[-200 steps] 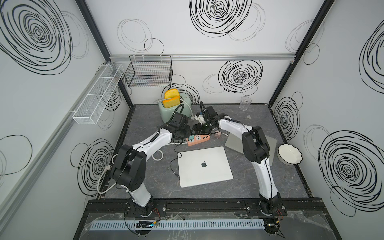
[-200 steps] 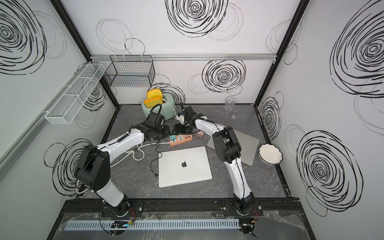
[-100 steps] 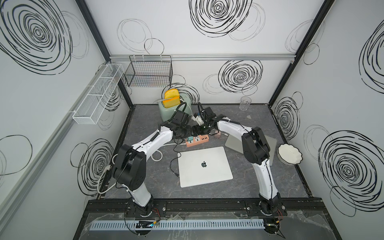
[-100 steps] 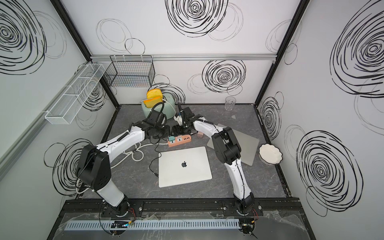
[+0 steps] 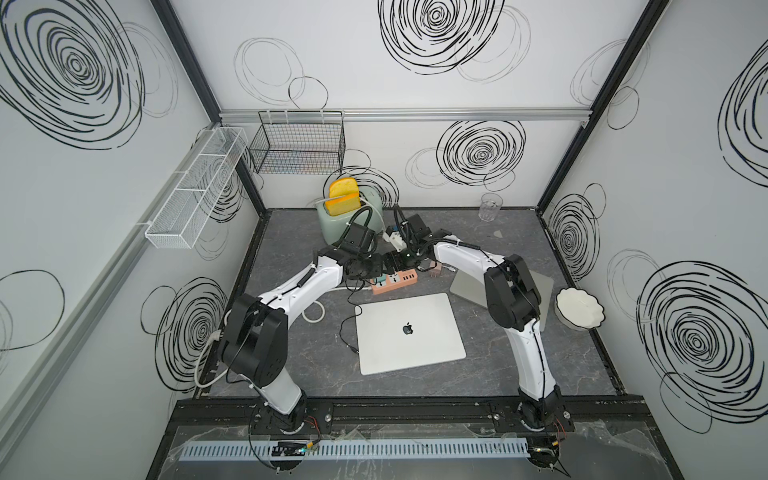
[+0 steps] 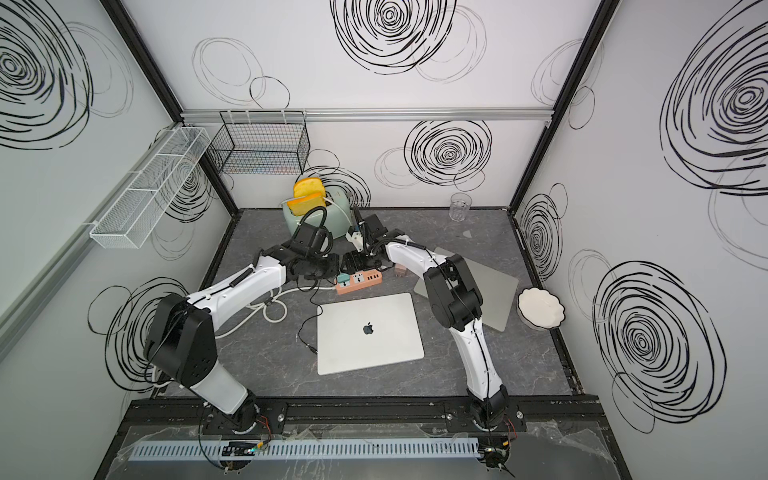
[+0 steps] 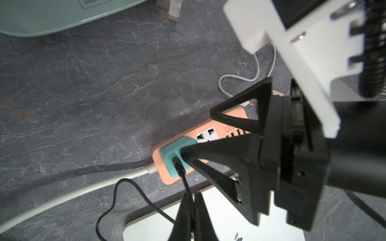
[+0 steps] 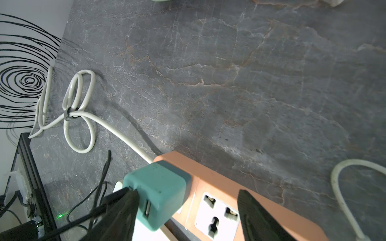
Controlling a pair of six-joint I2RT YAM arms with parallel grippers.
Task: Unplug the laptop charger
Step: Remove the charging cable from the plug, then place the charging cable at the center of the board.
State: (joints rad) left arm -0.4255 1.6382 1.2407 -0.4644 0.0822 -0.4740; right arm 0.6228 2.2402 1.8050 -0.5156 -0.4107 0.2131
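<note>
Left hand: you see it pinching the black cable.
Right hand: spread astride teal charger.
Laptop lid: Apple logo.

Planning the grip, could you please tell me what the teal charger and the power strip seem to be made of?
Teal charger: probably matte plastic; rounded moulded edges, dull speckled surface. Peach power strip: probably smooth satin plastic; even colour, soft sheen.
</note>
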